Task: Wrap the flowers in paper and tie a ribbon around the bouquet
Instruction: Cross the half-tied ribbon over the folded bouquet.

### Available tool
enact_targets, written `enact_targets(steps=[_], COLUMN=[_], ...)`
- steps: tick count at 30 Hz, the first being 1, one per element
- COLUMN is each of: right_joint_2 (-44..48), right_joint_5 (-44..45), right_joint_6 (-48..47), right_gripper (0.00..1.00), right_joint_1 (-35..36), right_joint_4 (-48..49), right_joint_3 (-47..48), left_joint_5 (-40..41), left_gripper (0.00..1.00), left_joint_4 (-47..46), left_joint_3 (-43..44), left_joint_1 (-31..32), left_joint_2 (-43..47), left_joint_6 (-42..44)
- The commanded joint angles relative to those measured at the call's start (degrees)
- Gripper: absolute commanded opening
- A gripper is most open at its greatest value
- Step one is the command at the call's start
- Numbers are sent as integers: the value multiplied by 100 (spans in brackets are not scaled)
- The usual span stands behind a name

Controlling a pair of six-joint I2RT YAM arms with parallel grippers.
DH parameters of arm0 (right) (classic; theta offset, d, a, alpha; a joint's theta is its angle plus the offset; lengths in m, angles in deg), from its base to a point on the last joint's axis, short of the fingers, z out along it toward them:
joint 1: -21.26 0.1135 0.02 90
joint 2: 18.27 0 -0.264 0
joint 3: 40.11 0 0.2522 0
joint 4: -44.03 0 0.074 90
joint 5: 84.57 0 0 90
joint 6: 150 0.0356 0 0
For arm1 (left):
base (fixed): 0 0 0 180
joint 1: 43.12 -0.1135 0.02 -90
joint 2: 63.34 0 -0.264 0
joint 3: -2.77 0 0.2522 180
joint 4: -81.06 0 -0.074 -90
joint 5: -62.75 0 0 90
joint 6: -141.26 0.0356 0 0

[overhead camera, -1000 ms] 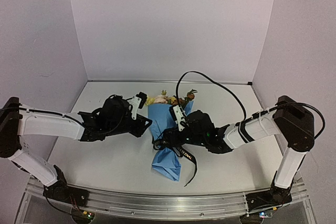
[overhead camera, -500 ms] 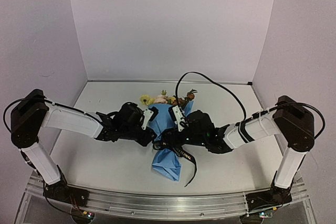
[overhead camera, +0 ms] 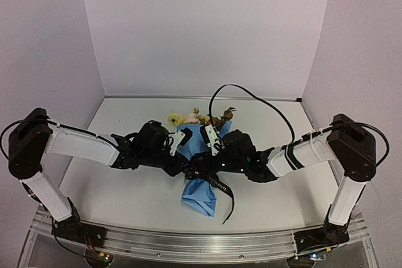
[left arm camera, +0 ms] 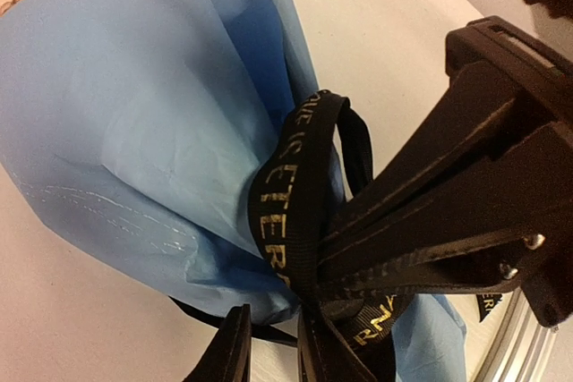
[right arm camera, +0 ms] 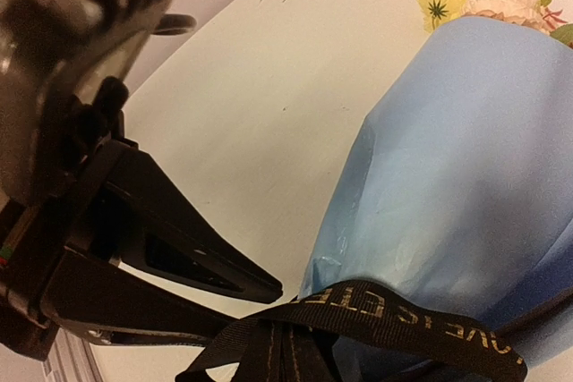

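From overhead I see a pale table [overhead camera: 125, 192] boxed in by plain lilac-white walls, with a metal rail [overhead camera: 188, 243] along the near edge. The bouquet [overhead camera: 200, 183] lies mid-table, with the flowers [overhead camera: 191, 118] toward 12 o'clock and the paper [overhead camera: 201, 199] tail toward 6. The ribbon [overhead camera: 221, 186] crosses its waist, and a loose end trails to 5 o'clock. The left gripper [overhead camera: 185, 166] comes in from 9 o'clock and the right gripper [overhead camera: 200, 169] from 3; they meet at the waist. A second ago my left arm sat only a little way off at 9 o'clock. The bouquet and right arm have not shifted.

The left wrist camera shows what the overhead hides. The ribbon [left arm camera: 285, 194] loops over the blue paper [left arm camera: 134, 114], and the right gripper [left arm camera: 327, 261] is clamped tight on it. My left gripper [left arm camera: 269, 351] shows a narrow gap between its fingers [left arm camera: 231, 351]. I cannot tell whether they touch the ribbon.

The right wrist camera gives the opposite side. The lettered ribbon [right arm camera: 394, 315] runs over the paper [right arm camera: 466, 158], the flowers [right arm camera: 439, 2] sit at 1 o'clock, and the left gripper [right arm camera: 260, 297] points in from 9 o'clock over bare table [right arm camera: 269, 60].
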Motion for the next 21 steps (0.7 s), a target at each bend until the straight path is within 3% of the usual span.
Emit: enact_targets(steps=[1,14,21], right_joint_2=[37,-108,-225], right_joint_5=[57,261,200], right_joint_6=[106,217,296], right_gripper=[0,0,0], right_joint_1=[29,25,27], right_joint_4=[224,224,224], right_joint_3=[167,65,109], left_joint_5=[-176,-165,15], left_gripper=[20,25,41], left_joint_4=[-503,-750,-413], left_joint_3=[-215,-367,-204], left_joint_1=[3,1,9], left_joint_2=[406,382,418], left_joint_6=[-40,-176,-261])
